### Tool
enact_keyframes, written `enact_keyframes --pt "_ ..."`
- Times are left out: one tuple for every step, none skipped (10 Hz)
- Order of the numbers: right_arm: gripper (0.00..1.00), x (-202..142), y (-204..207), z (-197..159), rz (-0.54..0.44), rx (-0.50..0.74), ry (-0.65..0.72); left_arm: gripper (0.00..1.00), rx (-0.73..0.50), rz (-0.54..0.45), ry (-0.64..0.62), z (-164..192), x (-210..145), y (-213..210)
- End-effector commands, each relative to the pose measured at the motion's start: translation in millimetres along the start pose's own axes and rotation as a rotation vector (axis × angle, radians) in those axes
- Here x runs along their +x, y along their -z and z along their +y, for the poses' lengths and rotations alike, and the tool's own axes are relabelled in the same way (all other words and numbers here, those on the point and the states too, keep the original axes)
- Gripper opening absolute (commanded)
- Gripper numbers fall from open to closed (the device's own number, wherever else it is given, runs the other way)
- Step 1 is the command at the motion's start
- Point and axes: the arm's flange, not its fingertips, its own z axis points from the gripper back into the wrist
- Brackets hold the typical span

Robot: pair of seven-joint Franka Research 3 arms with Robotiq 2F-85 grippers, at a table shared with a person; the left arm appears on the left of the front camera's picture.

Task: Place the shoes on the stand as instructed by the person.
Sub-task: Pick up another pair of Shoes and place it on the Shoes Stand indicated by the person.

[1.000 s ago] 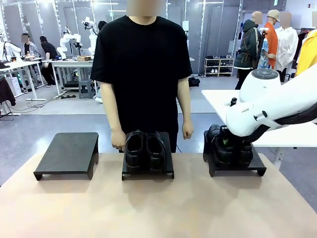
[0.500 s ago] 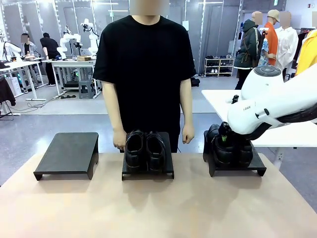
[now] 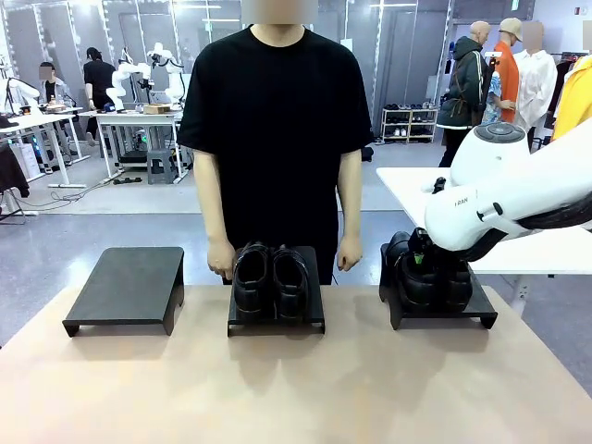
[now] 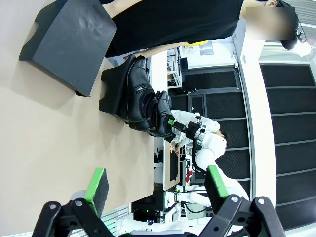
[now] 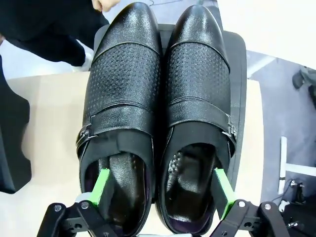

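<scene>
One pair of black shoes (image 3: 270,280) sits on the middle stand (image 3: 314,314), and the person (image 3: 277,139) stands right behind it with both hands hanging at the stand's far edge. A second pair of shoes (image 5: 158,113) rests on the right stand (image 3: 481,313). My right gripper (image 5: 162,191) hovers open at the heels of this pair. One green pad (image 5: 102,190) is over the left shoe's opening; the other is by the right shoe's outer side. My left gripper (image 4: 157,190) is open above the bare table, holding nothing.
The left stand (image 3: 125,285) is empty. The tan table (image 3: 296,388) stretches bare in front of the three stands. A white table (image 3: 407,190) stands behind on the right, with other people farther off.
The person has shifted slightly to the right. My right arm has edged up a little over the right pair. Both grippers stay open.
</scene>
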Motion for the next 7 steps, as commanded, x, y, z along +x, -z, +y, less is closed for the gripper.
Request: enact_keyframes --pt "1.0 0 0 0 -0.001 -0.002 -0.004 1.0 -0.009 0.009 0.012 1 1 0" --pt "1.0 0 0 0 -0.001 -0.002 -0.004 1.0 -0.009 0.009 0.012 1 1 0" --pt "1.0 0 0 0 -0.001 -0.002 -0.004 1.0 -0.009 0.009 0.012 1 1 0" --pt "1.0 0 0 0 -0.001 -0.002 -0.004 1.0 -0.009 0.009 0.012 1 1 0" --pt "1.0 0 0 0 -0.001 -0.002 -0.004 1.0 -0.009 0.009 0.012 1 1 0" --pt "1.0 0 0 0 0.0 0.0 0.0 1.0 -0.009 0.009 0.012 1 1 0" --pt "1.0 5 -23 -1 0.01 0.045 0.011 1.0 -0.009 0.009 0.012 1 1 0"
